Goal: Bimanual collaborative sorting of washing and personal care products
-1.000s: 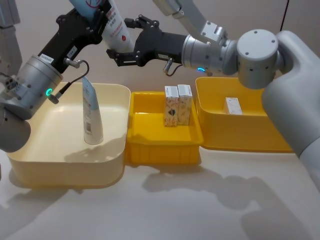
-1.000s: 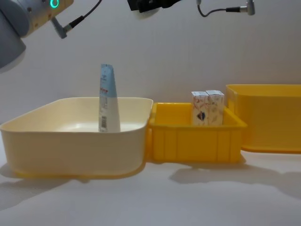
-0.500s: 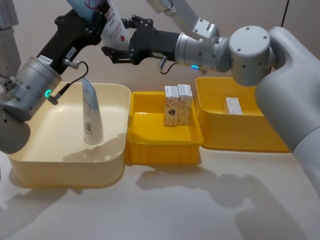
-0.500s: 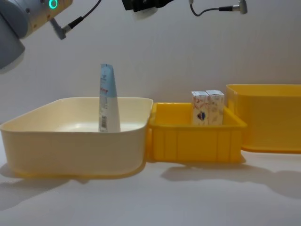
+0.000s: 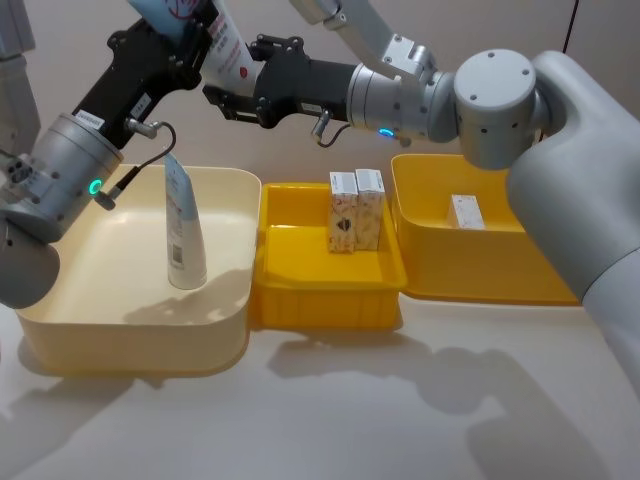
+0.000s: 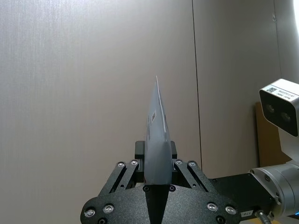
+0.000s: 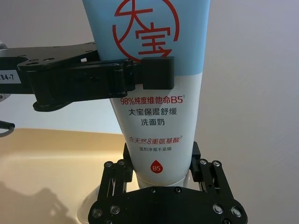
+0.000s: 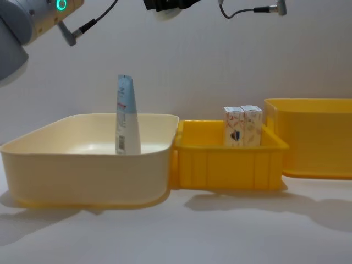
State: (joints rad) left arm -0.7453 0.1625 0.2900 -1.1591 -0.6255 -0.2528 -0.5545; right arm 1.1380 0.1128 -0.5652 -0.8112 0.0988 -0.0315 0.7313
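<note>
High over the bins, my left gripper (image 5: 200,38) is shut on a wide light-blue-and-white tube (image 5: 228,48) with red marks. The left wrist view shows that tube (image 6: 156,135) edge-on between the fingers. My right gripper (image 5: 232,78) is closed on the tube, with the tube's cap end (image 7: 159,163) between its fingers. The left gripper's black fingers (image 7: 117,77) clamp the tube higher up. A slim tube (image 5: 184,225) stands upright in the cream bin (image 5: 130,345). Two cartons (image 5: 356,210) stand in the middle yellow bin (image 5: 325,300). One carton (image 5: 464,211) lies in the right yellow bin (image 5: 500,280).
The three bins sit side by side across the table, touching or nearly so. The white tabletop (image 5: 330,410) lies in front of them. In the chest view the slim tube (image 8: 126,118) rises above the cream bin's rim (image 8: 82,140).
My right gripper has moved left, and its fingers now grip the cap end of the held tube. The left arm and tube have hardly moved.
</note>
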